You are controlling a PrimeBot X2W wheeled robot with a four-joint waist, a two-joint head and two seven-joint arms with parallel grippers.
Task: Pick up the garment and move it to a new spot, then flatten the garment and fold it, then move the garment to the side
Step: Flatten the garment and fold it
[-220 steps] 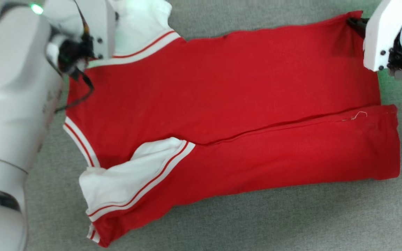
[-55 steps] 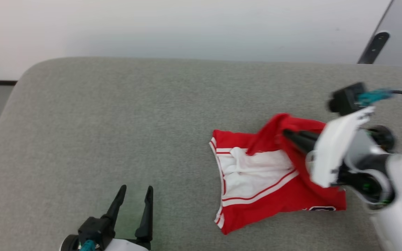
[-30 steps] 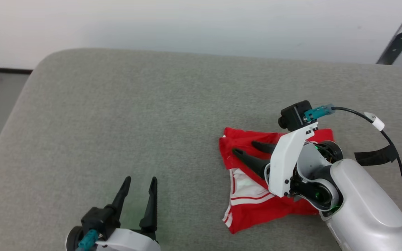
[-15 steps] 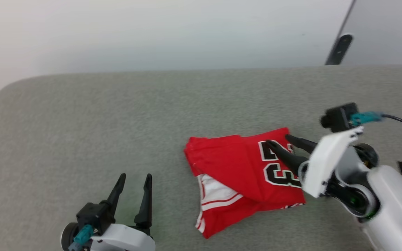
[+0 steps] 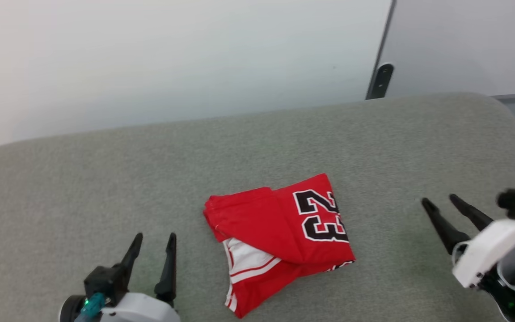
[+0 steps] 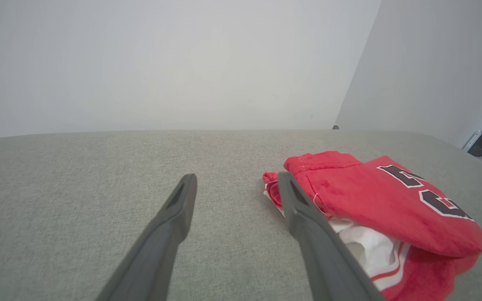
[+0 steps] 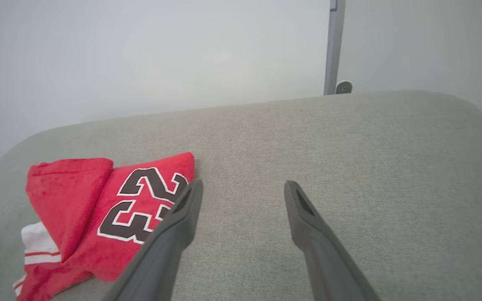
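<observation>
The garment (image 5: 280, 237), a red jersey folded into a compact bundle with the black number 23 on top and a white striped sleeve end peeking out below, lies on the grey cushion (image 5: 105, 179). My left gripper (image 5: 154, 239) hovers open at the lower left, apart from the cloth. Off to the lower right, my right gripper (image 5: 440, 199) is open and holds nothing. In the left wrist view the garment (image 6: 375, 209) sits just right of my open left gripper (image 6: 234, 179). In the right wrist view the garment (image 7: 107, 209) lies left of my open right gripper (image 7: 243, 186).
The grey cushion's rounded back edge (image 5: 257, 116) meets a pale wall (image 5: 172, 58). A dark vertical strip with a bracket (image 5: 380, 80) stands behind at the upper right. Bare cushion lies on both sides of the garment.
My right gripper has let go of the folded garment and drawn back to the right. The garment now lies free with the 23 on top. The camera has shifted.
</observation>
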